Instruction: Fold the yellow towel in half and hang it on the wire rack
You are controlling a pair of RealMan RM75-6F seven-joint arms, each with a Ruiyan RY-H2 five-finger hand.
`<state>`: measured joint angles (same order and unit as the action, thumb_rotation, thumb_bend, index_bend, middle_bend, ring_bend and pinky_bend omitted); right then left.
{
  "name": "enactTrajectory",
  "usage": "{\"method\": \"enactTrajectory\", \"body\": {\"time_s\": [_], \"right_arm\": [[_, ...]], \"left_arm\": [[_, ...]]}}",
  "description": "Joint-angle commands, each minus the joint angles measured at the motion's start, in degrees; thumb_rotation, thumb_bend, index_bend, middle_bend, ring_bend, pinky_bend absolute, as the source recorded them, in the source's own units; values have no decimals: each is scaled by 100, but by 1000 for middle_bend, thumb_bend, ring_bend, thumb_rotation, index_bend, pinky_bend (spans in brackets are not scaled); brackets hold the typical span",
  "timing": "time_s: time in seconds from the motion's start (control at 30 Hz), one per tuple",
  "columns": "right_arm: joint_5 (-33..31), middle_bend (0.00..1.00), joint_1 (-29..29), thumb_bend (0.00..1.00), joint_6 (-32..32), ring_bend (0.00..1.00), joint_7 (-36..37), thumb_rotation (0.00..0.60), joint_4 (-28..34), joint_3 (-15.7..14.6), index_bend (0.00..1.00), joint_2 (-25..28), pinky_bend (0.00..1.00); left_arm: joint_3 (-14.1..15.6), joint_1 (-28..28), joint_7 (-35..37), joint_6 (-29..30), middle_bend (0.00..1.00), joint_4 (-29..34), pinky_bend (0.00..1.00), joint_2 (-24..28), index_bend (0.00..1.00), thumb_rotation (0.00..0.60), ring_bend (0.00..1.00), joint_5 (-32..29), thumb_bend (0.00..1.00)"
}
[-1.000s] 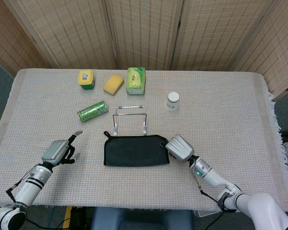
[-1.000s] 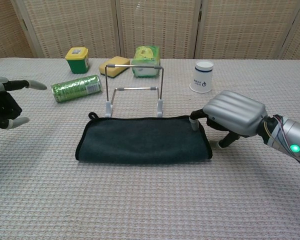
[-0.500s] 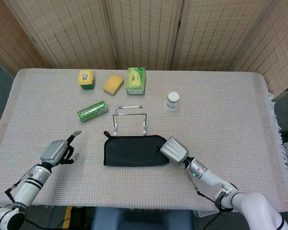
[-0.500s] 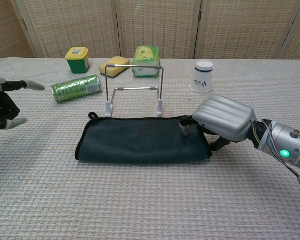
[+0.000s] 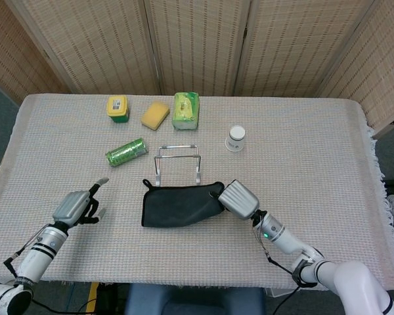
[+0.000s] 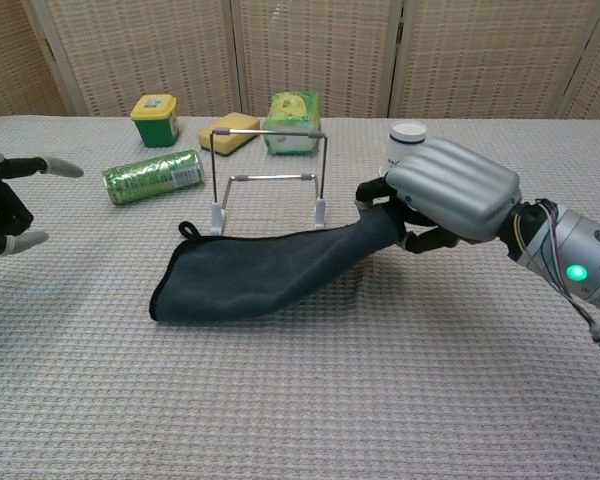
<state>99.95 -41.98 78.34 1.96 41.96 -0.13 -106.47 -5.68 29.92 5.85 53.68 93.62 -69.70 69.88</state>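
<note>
Chest view: right hand [image 6: 448, 190] now grips the right end of the towel [image 6: 260, 272] and has lifted it off the table [image 6: 310, 400]; 0.5 s ago that end lay flat w/ the hand resting on it. Towel looks dark, not yellow. Its left end is still on the cloth, so the towel slopes up from left to right, in front of the rack [image 6: 268, 175]. Hand now partly hides the white cup [image 6: 405, 135] behind it.

Head view: towel [image 5: 177, 205] looks shorter and bunched toward the right hand [image 5: 238, 199], just in front of the rack [image 5: 177, 163]. Left hand [image 5: 75, 207] hovers well to the left, fingers apart, holding nothing, about where it was before. Behind the rack, unchanged: green can [image 5: 126, 151] on its side, yellow tub [image 5: 117, 108], sponge [image 5: 155, 115], green pack [image 5: 186, 110].
</note>
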Motion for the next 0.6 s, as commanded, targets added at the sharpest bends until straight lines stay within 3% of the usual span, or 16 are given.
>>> {"method": "enactTrajectory", "body": {"time_s": [0.03,0.33,0.6], "right_arm": [[-111,963,-206,602,233,1000,-205,600,700,403,586,364,982],[-620,963,-694,603,-243,1000,-1364,600,2584,1332,591,1219,982],[-1179,960,-989,603,-758,1000,-2497,600,3352,1843,591,1415,983]], "left_arm": [[-4,-7,2,22,855,7,933,5,37,600,832,17,471],[70,-48,-57,76,855,44,933,46,36,600,831,150,471],[114,-116,18,148,854,33,933,87,36,600,831,247,471]]}}
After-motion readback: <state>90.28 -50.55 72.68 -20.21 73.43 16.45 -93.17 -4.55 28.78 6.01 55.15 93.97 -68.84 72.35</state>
